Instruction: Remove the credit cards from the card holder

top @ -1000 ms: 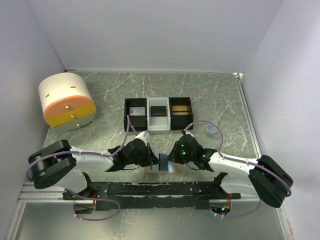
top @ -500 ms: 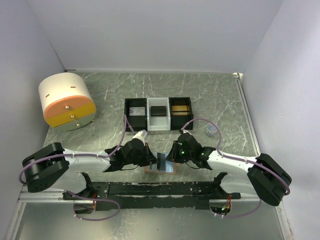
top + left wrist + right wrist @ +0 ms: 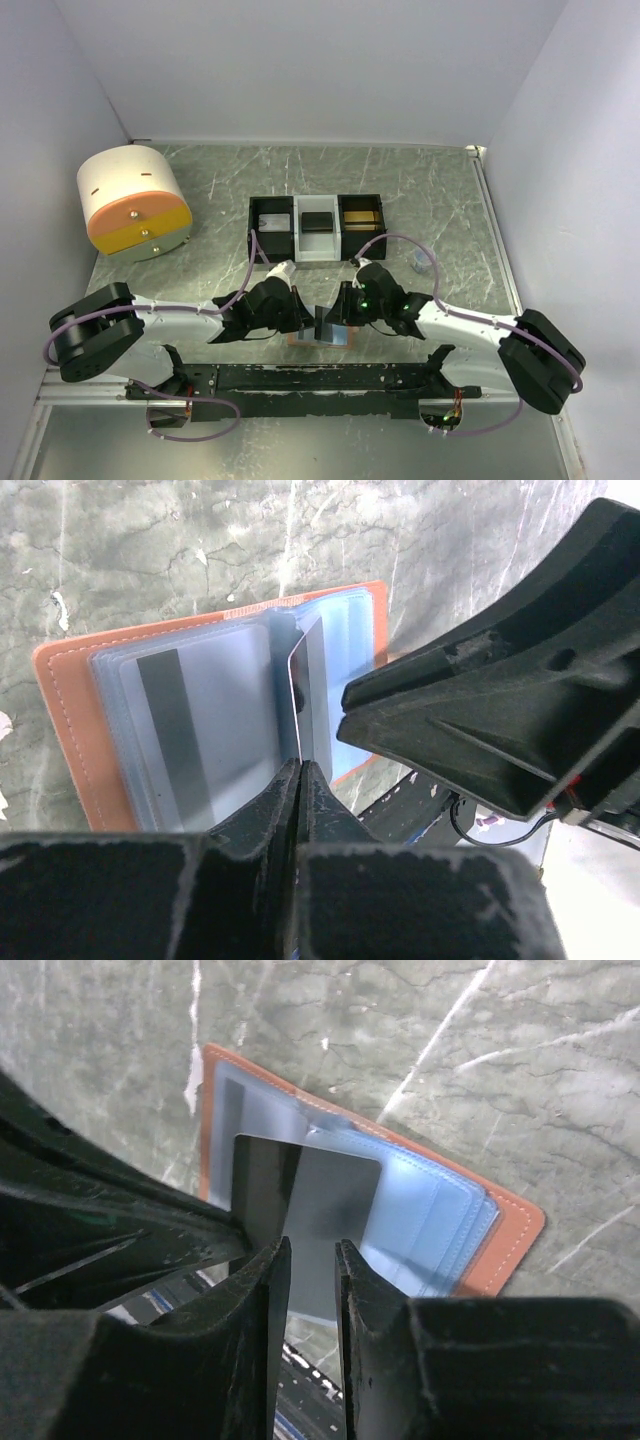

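Observation:
The salmon-orange card holder (image 3: 338, 337) lies open at the table's near edge, its light blue lining up; it shows in the left wrist view (image 3: 66, 705) and the right wrist view (image 3: 512, 1232). My left gripper (image 3: 303, 318) is shut (image 3: 300, 768) on the edge of a grey card (image 3: 316, 695) that stands up out of the holder (image 3: 335, 1205). My right gripper (image 3: 340, 312) hovers just right of that card, jaws a narrow gap apart (image 3: 312, 1250), gripping nothing. Another card with a dark stripe (image 3: 178, 735) sits in a clear sleeve.
A black-and-white three-compartment tray (image 3: 250, 228) stands behind the holder, with cards in it. A round white-and-orange drawer unit (image 3: 133, 203) is at the far left. A small clear object (image 3: 423, 263) lies right of the tray. The arms' black base rail (image 3: 310, 378) runs just in front of the holder.
My right gripper has crept left toward the upright card. My left gripper stays shut on the card; its arm's elbow has shifted a little.

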